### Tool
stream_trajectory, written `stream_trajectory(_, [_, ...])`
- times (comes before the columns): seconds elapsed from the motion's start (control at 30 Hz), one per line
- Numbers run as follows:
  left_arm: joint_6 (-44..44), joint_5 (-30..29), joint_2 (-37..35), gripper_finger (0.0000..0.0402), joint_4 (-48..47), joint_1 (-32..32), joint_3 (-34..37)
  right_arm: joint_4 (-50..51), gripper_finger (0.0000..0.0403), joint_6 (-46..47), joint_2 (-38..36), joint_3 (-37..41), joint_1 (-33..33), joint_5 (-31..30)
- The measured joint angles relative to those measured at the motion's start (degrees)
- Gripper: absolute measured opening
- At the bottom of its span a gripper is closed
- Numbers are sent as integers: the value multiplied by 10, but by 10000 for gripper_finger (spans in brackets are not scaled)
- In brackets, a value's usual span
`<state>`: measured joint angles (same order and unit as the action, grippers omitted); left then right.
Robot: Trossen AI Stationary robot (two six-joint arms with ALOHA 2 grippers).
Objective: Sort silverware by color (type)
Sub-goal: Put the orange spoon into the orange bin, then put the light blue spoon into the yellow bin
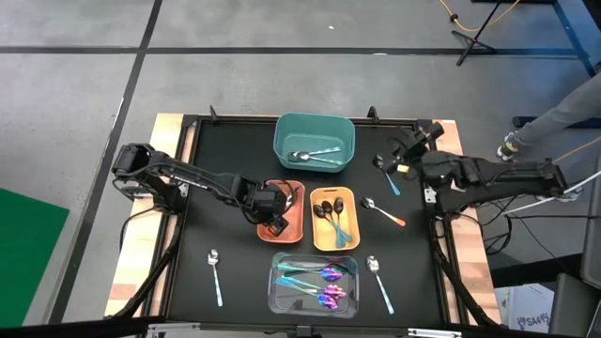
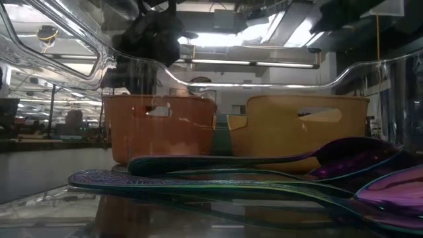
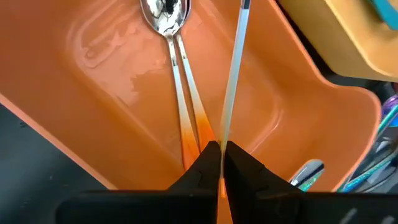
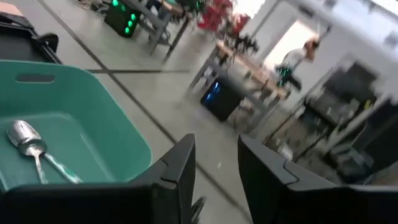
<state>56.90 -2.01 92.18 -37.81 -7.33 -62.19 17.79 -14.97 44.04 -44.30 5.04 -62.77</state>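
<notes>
Left gripper [image 3: 222, 163], above the orange bin [image 3: 112, 93], pinches an orange-handled spoon [image 3: 233, 81] by its slim, stiff, likely slippery handle; right gripper [image 4: 214, 171], beside the teal bin [image 4: 93, 130], stands open, empty.

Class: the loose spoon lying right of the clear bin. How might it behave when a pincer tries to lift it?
The spoon lies flat on the black mat, so probably hard to get under. Its shiny metal looks slippery. The thin handle seems stiff; it may pivot if pinched off-centre.

Four bins [image 1: 314, 141] — teal at twelve o'clock, orange, yellow, clear at six. Four loose spoons [image 1: 215, 268] on the mat [image 1: 235, 160] — two arms.
</notes>
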Motion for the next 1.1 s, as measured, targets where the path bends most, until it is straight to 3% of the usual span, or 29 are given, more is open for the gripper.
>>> stream_trajectory(0.23, [0, 0, 19, 5, 11, -8, 0, 102, 115, 131, 0, 2, -96, 112])
stream_trajectory(0.53, [-4, 1, 62, 7, 20, -7, 0, 167, 115, 199, 2, 2, -196, 262])
stream_trajectory(0.9, [-5, -1, 66, 24, 28, -7, 0, 222, 115, 291, 21, 2, -274, 287])
stream_trajectory(1.1, [-5, -3, 66, 24, 28, -7, 0, 253, 115, 302, 63, 2, -317, 356])
